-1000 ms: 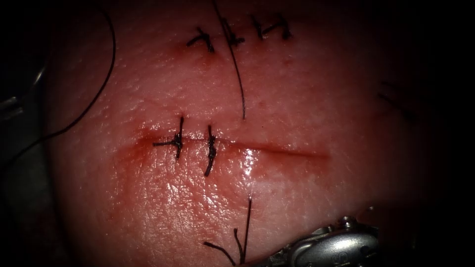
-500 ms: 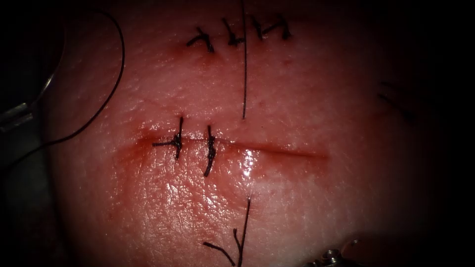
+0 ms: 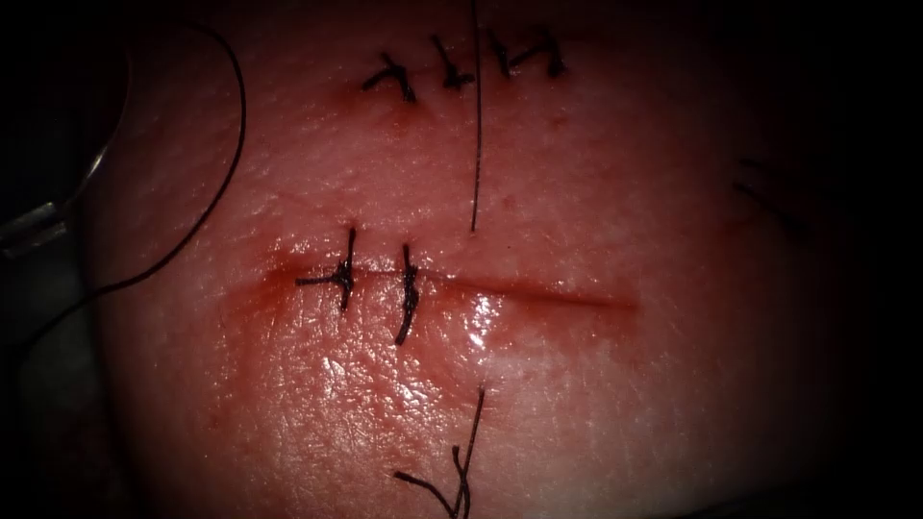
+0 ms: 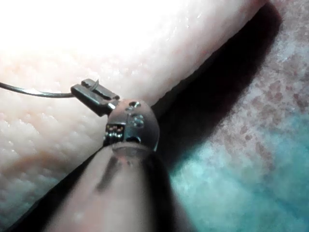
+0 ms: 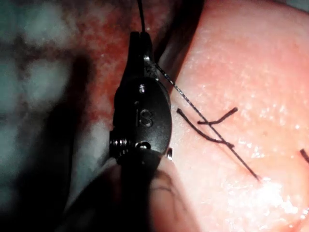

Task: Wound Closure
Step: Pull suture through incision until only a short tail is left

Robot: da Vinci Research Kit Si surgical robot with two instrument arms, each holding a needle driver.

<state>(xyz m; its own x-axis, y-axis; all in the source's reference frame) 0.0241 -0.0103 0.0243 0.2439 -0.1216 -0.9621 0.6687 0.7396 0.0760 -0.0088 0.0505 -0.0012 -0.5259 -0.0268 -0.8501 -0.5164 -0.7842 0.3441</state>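
The tissue (image 3: 596, 192) has a level cut (image 3: 548, 293) with two dark stitches (image 3: 409, 293) at its left end. Right of them, thread (image 3: 476, 125) drops from the top edge into the tissue above the cut. It comes out below the cut (image 3: 478, 413) and runs off the bottom edge. My left tool (image 4: 79, 90) is shut on a thin grey curved wire that looks like the needle (image 4: 34, 92). That needle (image 3: 101, 159) is outside the tissue, off its left edge, beside the left tool (image 3: 34, 229). My right tool (image 5: 140, 36) is shut on the thread (image 5: 141, 14).
A slack loop of thread (image 3: 226, 163) lies over the tissue's upper left. Older knotted stitches (image 3: 461, 67) sit at the top, and cut thread ends (image 3: 423, 485) at the bottom. Red fluid (image 3: 260, 298) stains the cut's left end. Blue-green cloth (image 4: 251, 193) lies beside the tissue.
The right tool has slid down out of the endoscope view. The thread above the cut swung from slanted to upright. The loop at left shifted down and to the right.
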